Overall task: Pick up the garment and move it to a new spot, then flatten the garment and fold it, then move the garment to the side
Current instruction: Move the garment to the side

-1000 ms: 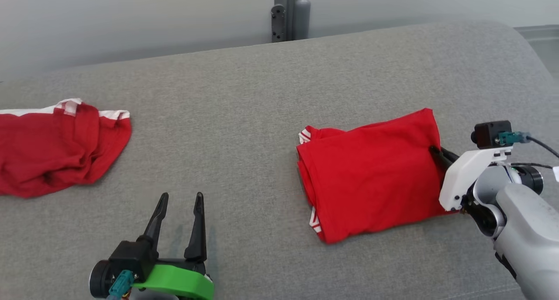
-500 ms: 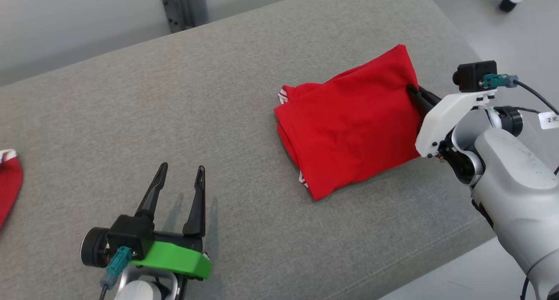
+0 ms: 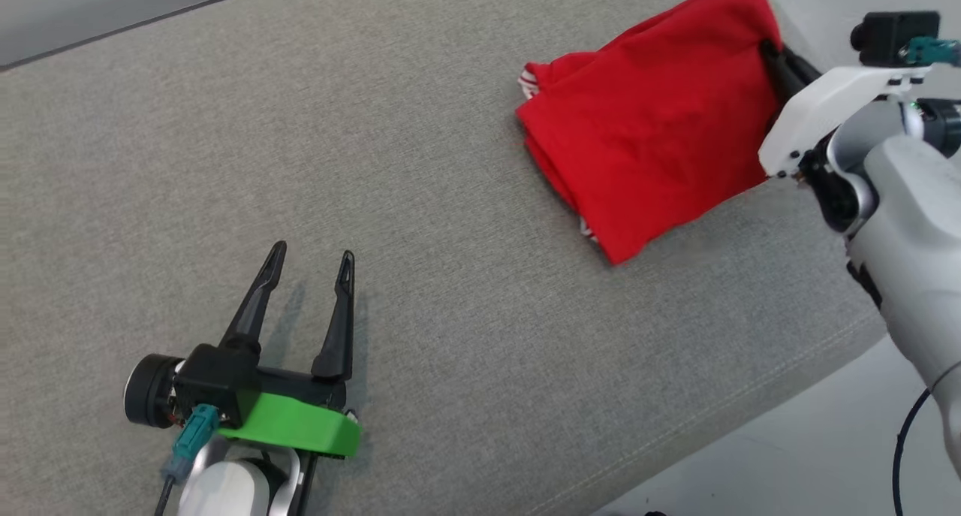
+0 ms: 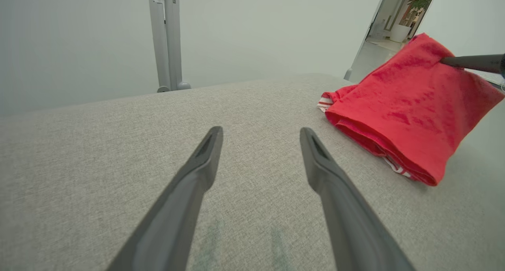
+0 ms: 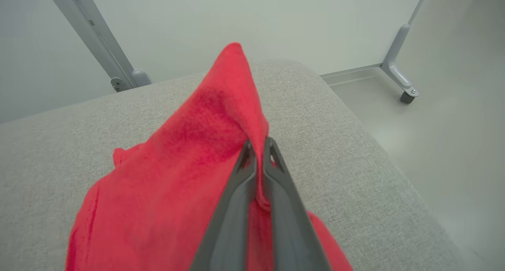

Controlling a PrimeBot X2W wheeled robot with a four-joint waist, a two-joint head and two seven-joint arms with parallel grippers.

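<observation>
Head view: we note the folded red garment [image 3: 653, 125] near the table's [image 3: 450, 276] far right corner, with white-striped trim at its left end. The right gripper [image 3: 767, 49] pinches the garment's right edge. The left gripper [image 3: 313, 251] sits towards the near left of the table, fingers spread, well apart from the garment.

Left wrist view: the left gripper [image 4: 261, 131] is spread over bare table [image 4: 98, 144]. The garment [image 4: 406, 113] is raised at its pinched edge, and its lower fold rests on the table.

Right wrist view: the right gripper [image 5: 259, 144] is pressed together on a peak of garment [image 5: 189, 164], with the table's right edge [image 5: 335, 125] and the floor [image 5: 453, 125] beyond.
</observation>
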